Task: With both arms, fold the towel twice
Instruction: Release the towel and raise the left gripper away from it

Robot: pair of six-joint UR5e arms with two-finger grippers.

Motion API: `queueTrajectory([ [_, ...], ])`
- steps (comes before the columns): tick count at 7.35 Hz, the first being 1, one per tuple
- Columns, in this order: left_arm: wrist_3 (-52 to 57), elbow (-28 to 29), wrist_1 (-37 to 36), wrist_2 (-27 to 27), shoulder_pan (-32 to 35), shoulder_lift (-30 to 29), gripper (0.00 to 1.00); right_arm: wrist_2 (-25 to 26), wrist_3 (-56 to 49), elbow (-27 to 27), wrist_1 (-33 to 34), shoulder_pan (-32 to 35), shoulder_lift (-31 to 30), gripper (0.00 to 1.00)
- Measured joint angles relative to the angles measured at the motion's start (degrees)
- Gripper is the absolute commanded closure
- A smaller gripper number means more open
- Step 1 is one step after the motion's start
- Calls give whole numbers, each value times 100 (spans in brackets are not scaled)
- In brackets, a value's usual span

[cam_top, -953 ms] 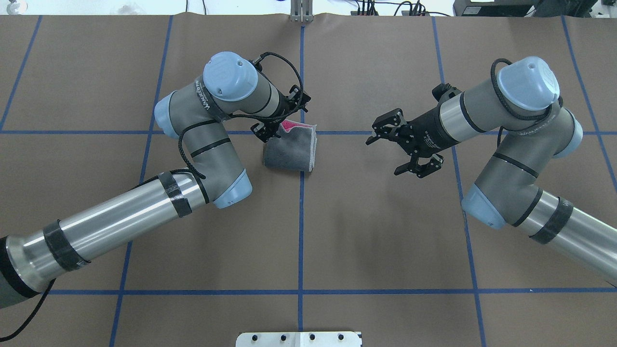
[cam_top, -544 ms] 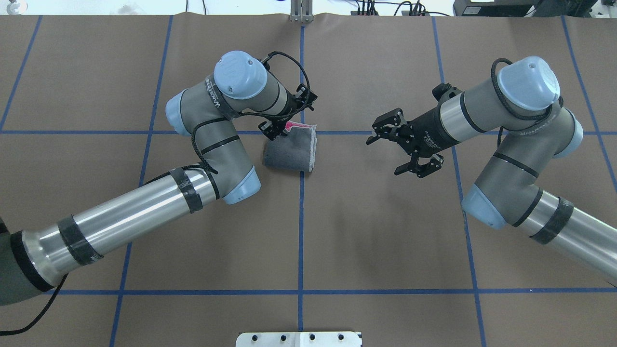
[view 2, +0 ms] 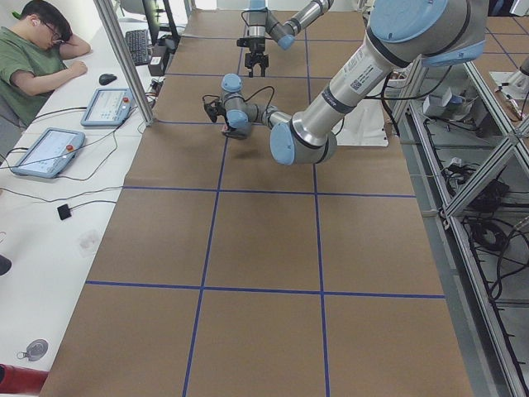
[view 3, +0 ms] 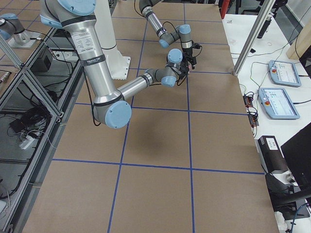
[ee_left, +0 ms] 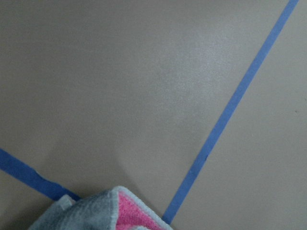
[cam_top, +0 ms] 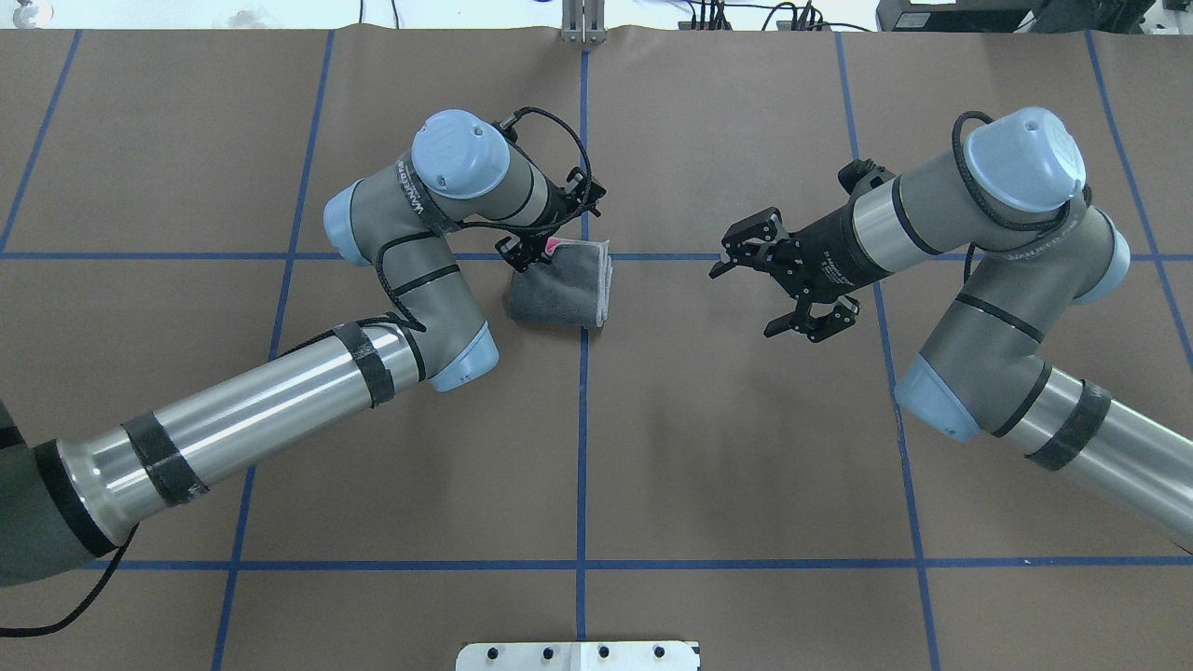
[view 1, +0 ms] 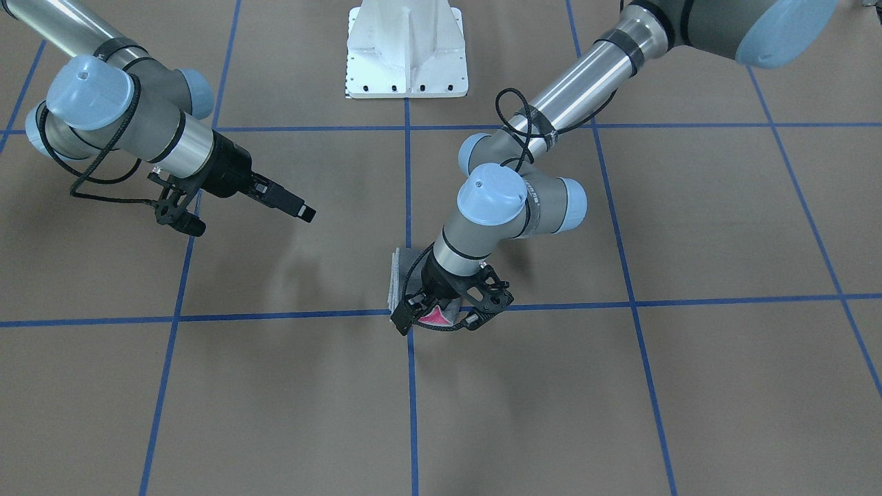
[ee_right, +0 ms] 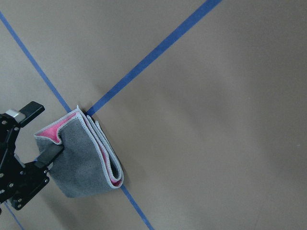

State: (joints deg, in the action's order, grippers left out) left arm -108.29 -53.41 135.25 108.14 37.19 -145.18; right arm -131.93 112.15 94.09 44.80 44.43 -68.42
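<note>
The towel (cam_top: 559,294) lies folded near the table's centre, grey face up, with a pink corner turned up at its far left. It also shows in the front view (view 1: 397,275), the right wrist view (ee_right: 81,163) and the left wrist view (ee_left: 91,215). My left gripper (cam_top: 550,238) (view 1: 437,320) is open and points down, with its fingers on either side of that pink corner. My right gripper (cam_top: 746,298) is open and empty. It hovers above the table well to the right of the towel and points towards it.
Blue tape lines (cam_top: 582,419) form a grid on the brown table cover. The white pedestal base (view 1: 406,55) stands at the robot's edge. An operator (view 2: 33,50) sits at a side table with tablets (view 2: 107,106) beyond the far edge.
My left wrist has shifted right and down over the towel's turned-up corner, so less pink shows. The right arm has barely moved.
</note>
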Motion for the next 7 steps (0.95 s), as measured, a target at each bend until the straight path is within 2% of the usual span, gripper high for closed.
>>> queueTrajectory([
  [7,18,94,10,-12,213,4,0,1,0,-22,2,-4,7,1],
])
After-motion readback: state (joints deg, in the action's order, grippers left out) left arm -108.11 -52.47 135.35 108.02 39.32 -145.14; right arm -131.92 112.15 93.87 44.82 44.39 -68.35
